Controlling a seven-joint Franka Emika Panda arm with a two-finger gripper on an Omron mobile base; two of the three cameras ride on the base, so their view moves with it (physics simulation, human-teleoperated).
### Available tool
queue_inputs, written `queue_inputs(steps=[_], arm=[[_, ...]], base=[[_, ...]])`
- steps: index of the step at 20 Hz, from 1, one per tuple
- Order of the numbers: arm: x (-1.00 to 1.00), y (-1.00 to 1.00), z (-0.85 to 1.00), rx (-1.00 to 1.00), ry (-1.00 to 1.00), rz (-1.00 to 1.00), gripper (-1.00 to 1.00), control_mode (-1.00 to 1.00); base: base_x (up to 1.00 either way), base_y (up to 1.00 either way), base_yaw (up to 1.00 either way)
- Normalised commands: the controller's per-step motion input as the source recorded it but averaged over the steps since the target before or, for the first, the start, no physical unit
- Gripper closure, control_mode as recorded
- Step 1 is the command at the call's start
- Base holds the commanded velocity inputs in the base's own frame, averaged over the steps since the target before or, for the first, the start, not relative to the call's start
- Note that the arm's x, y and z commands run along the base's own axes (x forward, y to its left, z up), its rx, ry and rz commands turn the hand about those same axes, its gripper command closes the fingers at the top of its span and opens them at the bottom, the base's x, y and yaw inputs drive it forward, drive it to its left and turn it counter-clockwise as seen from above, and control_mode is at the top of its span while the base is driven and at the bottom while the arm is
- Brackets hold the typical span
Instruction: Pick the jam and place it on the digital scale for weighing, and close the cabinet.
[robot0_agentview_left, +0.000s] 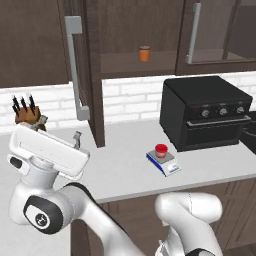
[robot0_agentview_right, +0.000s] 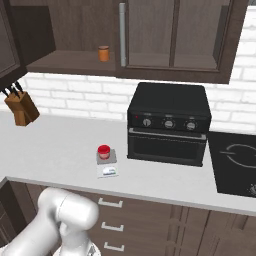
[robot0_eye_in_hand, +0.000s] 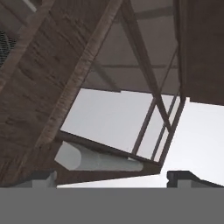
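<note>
Red jam (robot0_agentview_left: 160, 150) sitting on digital scale (robot0_agentview_left: 170, 167); cabinet (robot0_agentview_left: 92, 75) door standing open; gripper (robot0_eye_in_hand: 112, 178) jaws spread wide, holding nothing, facing door's handle (robot0_eye_in_hand: 94, 159).

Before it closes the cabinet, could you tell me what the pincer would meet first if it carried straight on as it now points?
Most likely the open cabinet door: in the hand view the open pincer faces its wooden frame and handle close ahead, though depth is hard to judge.

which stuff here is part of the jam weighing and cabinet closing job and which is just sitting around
Part of the job:
- jam, already on the scale
- digital scale
- cabinet door, swung open
- gripper, jaws open, empty

Just sitting around:
- orange jar on the cabinet shelf
- black oven
- knife block
- cooktop
</note>
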Motion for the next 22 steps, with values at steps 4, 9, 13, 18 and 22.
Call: queue_inputs(steps=[4, 9, 13, 18, 22], arm=[[0.18, -0.35, 0.14, 0.08, 0.0, 0.0, -1.0, -1.0], [0.65, 0.11, -0.03, 0.0, 0.0, -0.06, -1.0, -1.0], [0.57, -0.07, 0.0, 0.0, 0.0, -0.04, -1.0, -1.0], [0.48, -0.44, 0.0, 0.05, 0.0, 0.0, -1.0, -1.0], [0.4, -0.76, 0.11, 0.12, 0.06, 0.0, -1.0, -1.0]], base=[[0.0, 0.0, 0.0], [0.0, 0.0, 0.0], [0.0, 0.0, 0.0], [0.0, 0.0, 0.0], [0.0, 0.0, 0.0]])
